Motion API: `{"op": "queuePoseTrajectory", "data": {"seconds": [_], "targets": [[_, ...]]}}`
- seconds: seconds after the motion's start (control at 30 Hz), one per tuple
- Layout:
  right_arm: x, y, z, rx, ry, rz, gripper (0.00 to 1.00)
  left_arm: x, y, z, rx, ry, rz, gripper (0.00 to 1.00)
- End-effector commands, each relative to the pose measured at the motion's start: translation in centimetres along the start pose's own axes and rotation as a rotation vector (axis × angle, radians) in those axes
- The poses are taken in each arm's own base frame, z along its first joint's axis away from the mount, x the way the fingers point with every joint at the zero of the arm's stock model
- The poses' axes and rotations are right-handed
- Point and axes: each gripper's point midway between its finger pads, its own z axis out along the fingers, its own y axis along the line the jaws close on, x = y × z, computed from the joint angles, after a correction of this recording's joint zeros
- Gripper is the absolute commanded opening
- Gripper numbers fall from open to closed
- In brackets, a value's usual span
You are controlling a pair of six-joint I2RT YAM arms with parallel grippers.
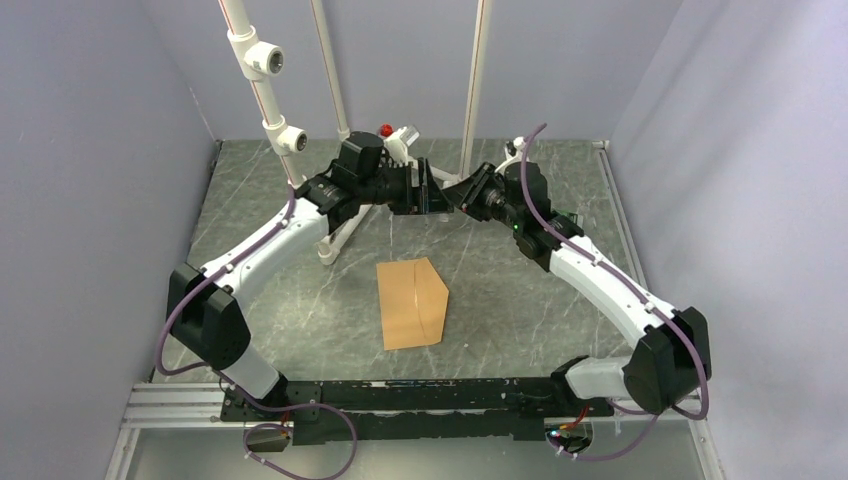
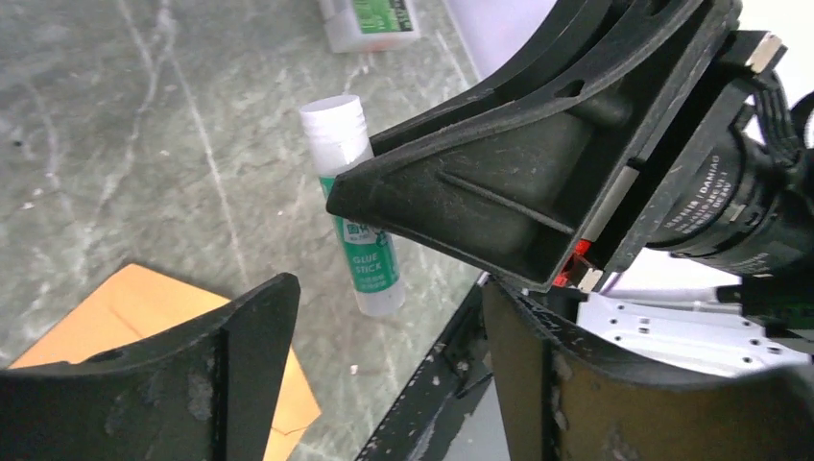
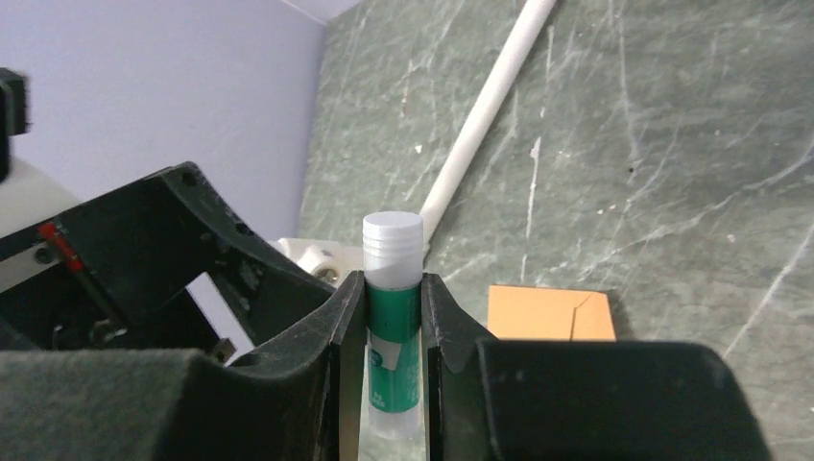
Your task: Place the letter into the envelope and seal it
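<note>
The kraft-brown envelope [image 1: 412, 303] lies flat mid-table, its pointed flap spread to the right; its edges also show in the wrist views [image 2: 144, 312] [image 3: 547, 312]. The letter is out of view. At the back of the table, raised off the surface, my right gripper [image 1: 455, 192] [image 3: 394, 283] is shut on a green-and-white glue stick [image 3: 394, 235] [image 2: 363, 252], white cap on. My left gripper [image 1: 428, 192] [image 2: 389, 298] faces it with jaws wide apart. The stick's lower end hangs just beyond the left fingertips [image 2: 274, 307], untouched.
White pipe frame [image 1: 265, 90] rises at the back left, its foot [image 1: 328, 250] on the table left of the envelope. A small white container with a green label [image 2: 370, 19] lies at the back. Purple walls close both sides.
</note>
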Motion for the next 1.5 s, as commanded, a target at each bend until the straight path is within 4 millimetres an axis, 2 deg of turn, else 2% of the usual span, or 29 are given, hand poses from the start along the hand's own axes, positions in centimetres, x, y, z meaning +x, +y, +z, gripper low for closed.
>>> {"op": "queuePoseTrajectory", "data": {"seconds": [0.0,0.13,0.3,0.37,0.47,0.5,0.67,0.73,0.8,0.9,1.0,1.23,1.47], "targets": [[-1.5,3.4,-1.8,-0.15,-0.045,0.057,0.2,-0.9,-2.3,0.2,0.123,-0.018,-0.068,0.7],[-1.5,3.6,-2.5,-0.167,-0.045,0.096,0.21,-0.3,-2.6,0.9,0.157,0.018,-0.109,0.56],[-1.6,3.5,-3.0,-0.166,-0.039,0.148,0.21,0.2,-2.4,0.8,0.164,0.023,-0.126,0.48],[-1.5,3.5,-3.1,-0.171,-0.027,0.171,0.21,0.5,-2.6,1.0,0.18,0.039,-0.123,0.42],[-1.5,3.3,-3.4,-0.158,-0.014,0.178,0.22,1.0,-3.0,1.0,0.225,0.069,-0.067,0.08],[-1.5,2.9,-3.5,-0.139,-0.004,0.175,0.26,1.1,-2.9,0.9,0.224,0.079,-0.03,0.03],[-1.6,1.6,-5.1,-0.1,0.094,0.104,0.62,2.2,-2.0,0.1,0.178,0.136,0.18,0.02],[-1.4,1.2,-5.9,-0.088,0.141,0.03,0.7,3.0,-2.4,-0.3,0.195,0.158,0.274,0.03],[-1.0,0.7,-6.7,-0.07,0.193,-0.04,0.74,3.9,-2.8,-0.5,0.205,0.18,0.37,0.03],[-0.3,0.6,-7.9,-0.083,0.256,-0.108,0.74,5.5,-3.2,-0.6,0.191,0.224,0.533,0.03],[0.5,1.4,-9.0,-0.149,0.307,-0.15,0.71,6.4,-3.3,-0.6,0.176,0.241,0.634,0.02],[2.2,1.4,-10.8,-0.17,0.421,-0.18,0.61,6.1,-3.7,-1.5,0.172,0.173,0.699,0.02],[3.8,2.1,-11.8,-0.249,0.501,-0.168,0.61,6.9,-4.6,-1.9,0.232,0.191,0.707,0.02]]}}
